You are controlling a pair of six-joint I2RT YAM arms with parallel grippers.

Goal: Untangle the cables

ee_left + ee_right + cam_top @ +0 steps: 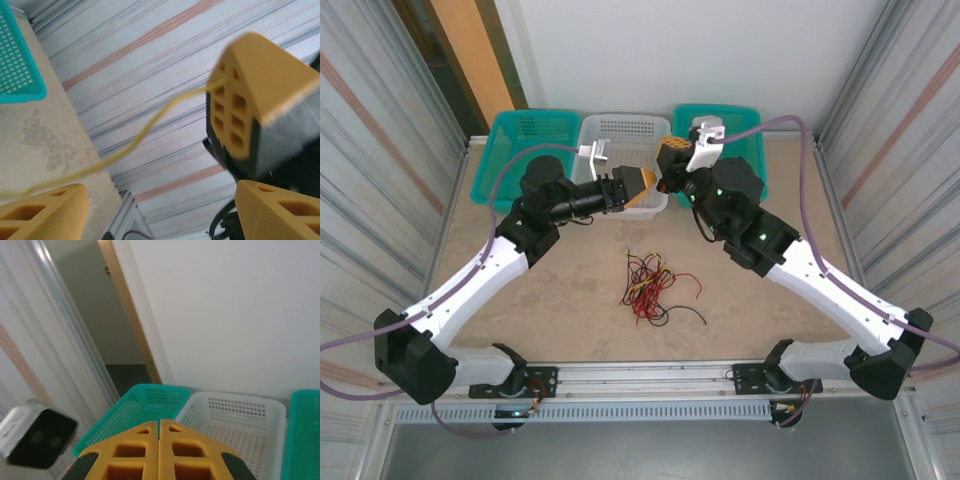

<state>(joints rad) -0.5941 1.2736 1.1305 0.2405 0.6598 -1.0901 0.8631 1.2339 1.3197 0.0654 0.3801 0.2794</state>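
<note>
Beige table (pixel 570 300) carries the cables (pixel 655 285), heaped well in front of the white basket (pixel 620 130). Just before that basket, my right gripper (pixel 670 162) looks pinched on a yellow cable (pixel 150 125), and my left gripper (pixel 653 190) gapes beside it. If I close off-line, the strand may slip free.

A white basket (pixel 625 119) is set at the table's (pixel 570 320) far edge, flanked by the left teal basket (pixel 535 114) and the right teal basket (pixel 745 112).
</note>
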